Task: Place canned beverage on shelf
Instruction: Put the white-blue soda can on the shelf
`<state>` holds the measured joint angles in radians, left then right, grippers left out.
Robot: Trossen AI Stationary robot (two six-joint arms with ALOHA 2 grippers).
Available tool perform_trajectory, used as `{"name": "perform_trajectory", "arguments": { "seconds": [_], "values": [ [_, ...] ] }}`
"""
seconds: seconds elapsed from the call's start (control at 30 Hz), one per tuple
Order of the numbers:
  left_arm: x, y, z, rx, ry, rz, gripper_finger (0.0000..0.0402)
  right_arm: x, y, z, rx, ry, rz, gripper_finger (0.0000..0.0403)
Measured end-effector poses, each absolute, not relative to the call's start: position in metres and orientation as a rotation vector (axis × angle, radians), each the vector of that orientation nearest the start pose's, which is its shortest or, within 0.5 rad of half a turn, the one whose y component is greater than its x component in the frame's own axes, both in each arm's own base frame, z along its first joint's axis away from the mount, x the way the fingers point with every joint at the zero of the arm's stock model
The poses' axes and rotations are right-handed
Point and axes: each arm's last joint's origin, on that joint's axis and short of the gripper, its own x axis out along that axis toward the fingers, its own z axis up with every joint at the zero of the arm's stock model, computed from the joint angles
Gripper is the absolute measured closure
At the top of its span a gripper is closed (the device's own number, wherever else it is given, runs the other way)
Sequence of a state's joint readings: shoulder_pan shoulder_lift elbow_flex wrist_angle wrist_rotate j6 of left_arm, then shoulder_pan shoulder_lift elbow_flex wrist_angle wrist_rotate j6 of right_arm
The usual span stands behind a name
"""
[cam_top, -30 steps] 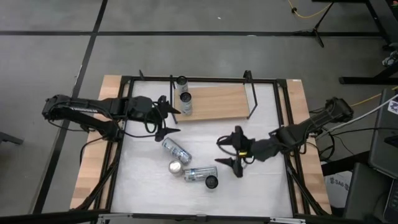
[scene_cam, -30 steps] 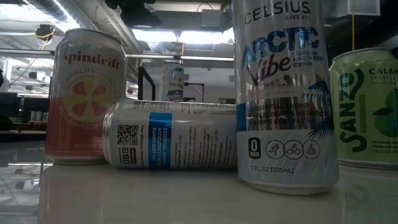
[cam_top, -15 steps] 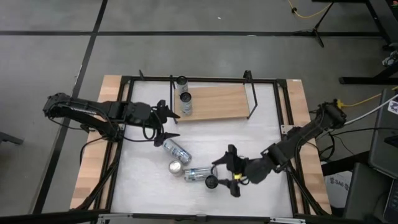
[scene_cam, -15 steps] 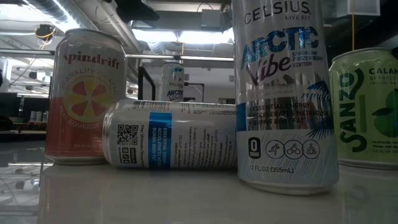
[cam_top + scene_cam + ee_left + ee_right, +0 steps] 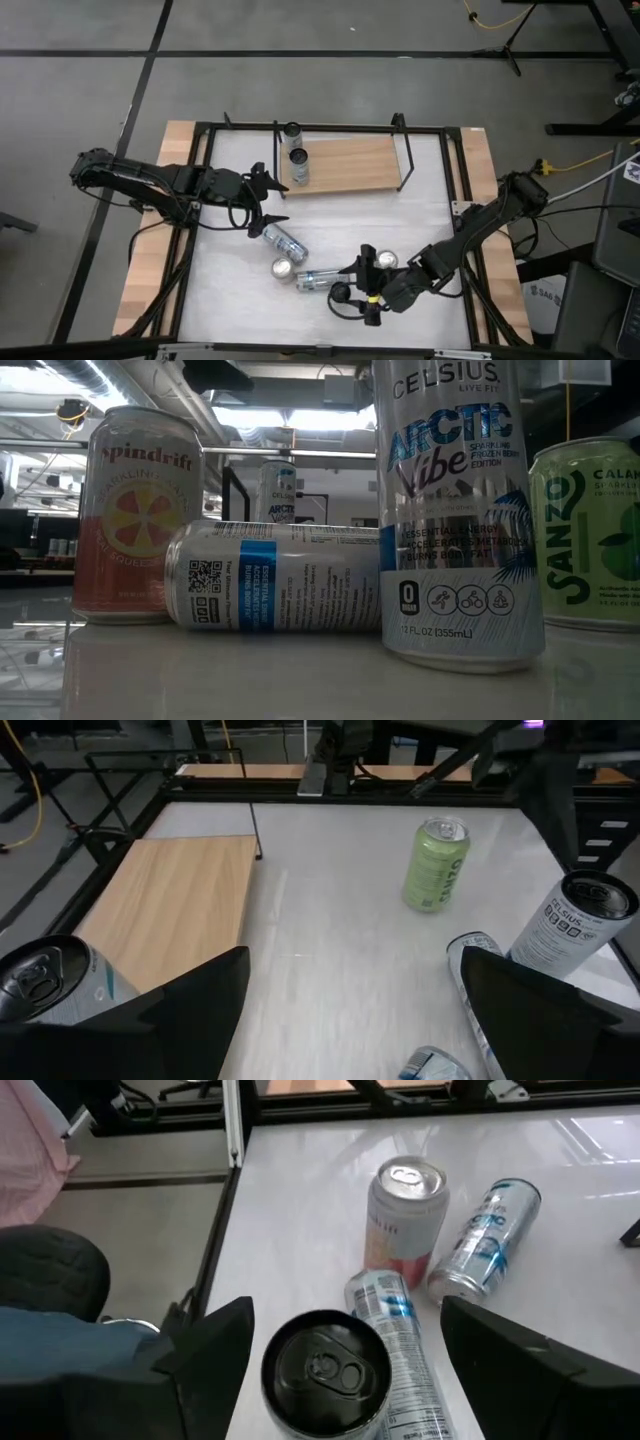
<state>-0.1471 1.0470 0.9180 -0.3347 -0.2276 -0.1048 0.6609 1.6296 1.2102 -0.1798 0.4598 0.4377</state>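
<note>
The light-wood shelf lies at the table's far side, with a can standing at its left end. A tall black-topped can stands upright near the table's near edge. My right gripper is open, one finger on either side of this can and apart from it. A lying can rests beside it, then a pink can and another lying can. My left gripper hovers open beside the shelf's left end.
A green can stands upright just behind my right gripper. Another can stands at the shelf's far left corner. A black frame borders the white tabletop. Beyond the near edge there is a dark chair.
My right gripper has swept toward the table's near edge and leftward while sinking, from beside the green can to the black-topped can, which now stands between its open fingers. The green can has come into view behind it. No can has moved.
</note>
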Motion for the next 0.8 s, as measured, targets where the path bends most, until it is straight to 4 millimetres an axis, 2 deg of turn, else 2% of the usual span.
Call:
{"name": "perform_trajectory", "arguments": {
  "seconds": [0.27,0.8],
  "values": [
    [0.223,-0.026,0.317,-0.017,0.451,0.103,0.0047,0.298,0.217,0.257,0.104,0.567,0.104,0.0091],
    [0.223,-0.026,0.317,-0.017,0.452,0.103,0.0047,0.300,0.219,0.251,0.095,0.589,0.126,0.0090]
  ]
}}
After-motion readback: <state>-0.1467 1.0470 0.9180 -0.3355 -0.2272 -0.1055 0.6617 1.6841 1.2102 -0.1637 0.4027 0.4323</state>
